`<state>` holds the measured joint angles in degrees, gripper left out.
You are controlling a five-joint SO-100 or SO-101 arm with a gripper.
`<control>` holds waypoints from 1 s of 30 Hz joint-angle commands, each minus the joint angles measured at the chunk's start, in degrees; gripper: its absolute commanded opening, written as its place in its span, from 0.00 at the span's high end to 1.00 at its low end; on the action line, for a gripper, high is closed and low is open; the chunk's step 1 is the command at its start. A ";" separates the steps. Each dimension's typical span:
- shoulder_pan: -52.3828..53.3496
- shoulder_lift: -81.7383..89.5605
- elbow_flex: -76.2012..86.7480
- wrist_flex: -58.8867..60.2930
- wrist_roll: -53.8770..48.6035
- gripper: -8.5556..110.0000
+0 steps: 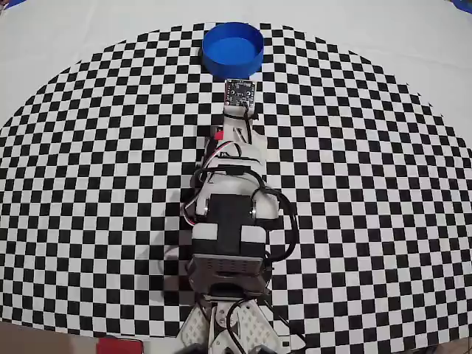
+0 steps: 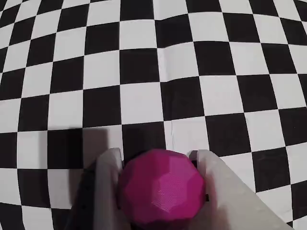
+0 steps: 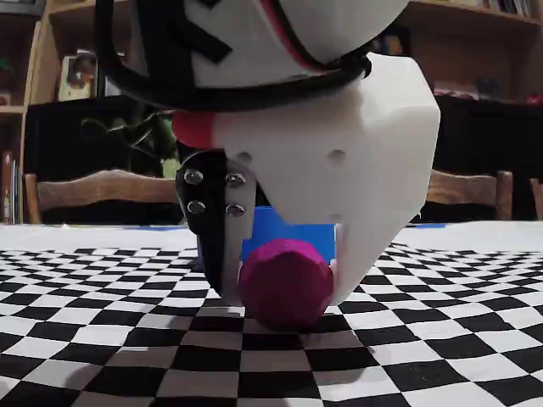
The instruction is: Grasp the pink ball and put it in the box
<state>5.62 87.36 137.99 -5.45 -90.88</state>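
Claw (image 2: pixel 160 158) clamped on ball (image 2: pixel 162 189) in wrist view: two pale fingers (image 2: pixel 108 187) pressed against left and right sides, no gap visible either side. Ball magenta, faceted surface, sitting at bottom centre of view. Checkered mat (image 2: pixel 144 62) fills everything above, squares bowed by lens. Shadow to left of left finger.

Overhead view: arm (image 1: pixel 232 221) stretched from bottom edge up the middle of the mat (image 1: pixel 88 184). Small circuit board (image 1: pixel 240 91) on top at the arm's far end. Claw tips and ball hidden under arm. Box (image 1: pixel 233 49) round, bright blue, at top of mat, just beyond arm tip, apart from it. Box interior looks empty.

Fixed view, low and close: claw (image 3: pixel 284 284) straddling ball (image 3: pixel 287 284), black plate with four screws (image 3: pixel 212 193) on left, white finger (image 3: pixel 373 220) on right, both touching ball. Ball bottom at or barely above mat (image 3: pixel 127 339); cannot tell if resting or lifted. Box (image 3: pixel 288 242) as blue patch directly behind ball, further back. Chairs (image 3: pixel 102 191) and shelves (image 3: pixel 59 51) in dark background.
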 commanded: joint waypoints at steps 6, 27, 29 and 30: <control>0.62 2.46 -0.97 -0.62 -0.35 0.93; 0.79 11.95 1.76 -0.35 0.18 0.93; 0.79 13.45 2.46 -0.35 0.18 0.93; 0.79 14.15 2.81 -0.35 0.18 0.93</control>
<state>5.80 97.29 140.54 -5.45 -90.88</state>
